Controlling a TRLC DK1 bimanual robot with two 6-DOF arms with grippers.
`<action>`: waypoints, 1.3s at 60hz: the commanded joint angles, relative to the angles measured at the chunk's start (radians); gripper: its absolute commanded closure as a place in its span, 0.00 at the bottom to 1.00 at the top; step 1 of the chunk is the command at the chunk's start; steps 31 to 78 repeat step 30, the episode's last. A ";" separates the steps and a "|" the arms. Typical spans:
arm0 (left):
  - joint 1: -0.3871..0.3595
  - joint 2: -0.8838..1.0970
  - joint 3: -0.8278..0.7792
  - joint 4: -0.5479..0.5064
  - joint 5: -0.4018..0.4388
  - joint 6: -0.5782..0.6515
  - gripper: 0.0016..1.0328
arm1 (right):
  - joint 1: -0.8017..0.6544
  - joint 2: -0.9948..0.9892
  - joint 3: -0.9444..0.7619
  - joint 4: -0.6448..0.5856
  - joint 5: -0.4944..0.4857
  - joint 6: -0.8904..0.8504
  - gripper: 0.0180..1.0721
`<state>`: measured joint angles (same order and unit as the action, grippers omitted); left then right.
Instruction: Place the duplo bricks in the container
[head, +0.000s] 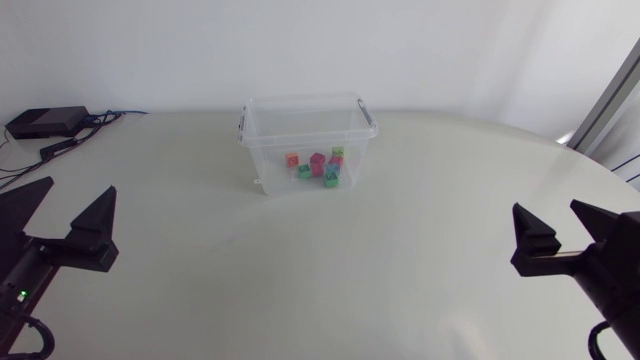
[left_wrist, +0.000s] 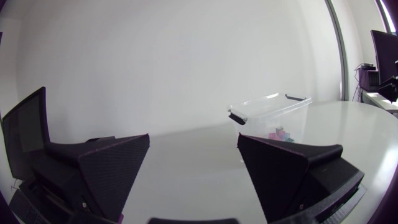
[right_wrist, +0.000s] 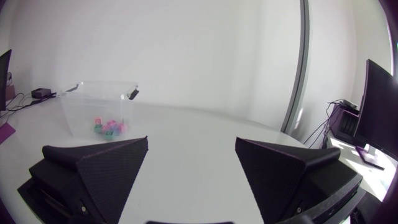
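My left gripper (head: 75, 195) is wide open and holds nothing. My right gripper (head: 547, 210) is wide open too, and it also holds nothing. Both hang in the air at the near side of the table (head: 330, 270), 1 at each side edge.

The container (head: 270, 160) stands well apart from both grippers, at the far side of the table, near the middle. From my left gripper (left_wrist: 193, 140) the container (left_wrist: 273, 109) is far ahead and off toward my right finger. From my right gripper (right_wrist: 191, 142) the container (right_wrist: 87, 106) is far ahead and off toward my left finger. The duplo bricks (head: 318, 165) lie inside it, on its floor, close together in a small bunch.

The table is white, smooth and a bit shiny, with a round far edge. A small black box (head: 45, 122) with cables sits at its far left corner.

The container is a see-through plastic box. It stands upright and its top is open. It has 2 dark handles, 1 at each short end. The bricks (left_wrist: 280, 134) are small and bright. I can see pink, green, orange and blue ones (right_wrist: 111, 126) through the clear wall.
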<state>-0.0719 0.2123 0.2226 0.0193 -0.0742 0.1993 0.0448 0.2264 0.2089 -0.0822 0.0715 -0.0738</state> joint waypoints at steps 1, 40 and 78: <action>0.018 -0.044 -0.057 -0.002 0.018 -0.063 0.04 | -0.013 -0.047 -0.056 0.025 -0.015 0.032 0.04; 0.072 -0.212 -0.223 -0.019 0.074 -0.199 0.04 | -0.045 -0.226 -0.209 0.082 -0.072 0.074 0.04; 0.072 -0.212 -0.223 -0.019 0.074 -0.199 0.04 | -0.045 -0.226 -0.209 0.082 -0.072 0.074 0.04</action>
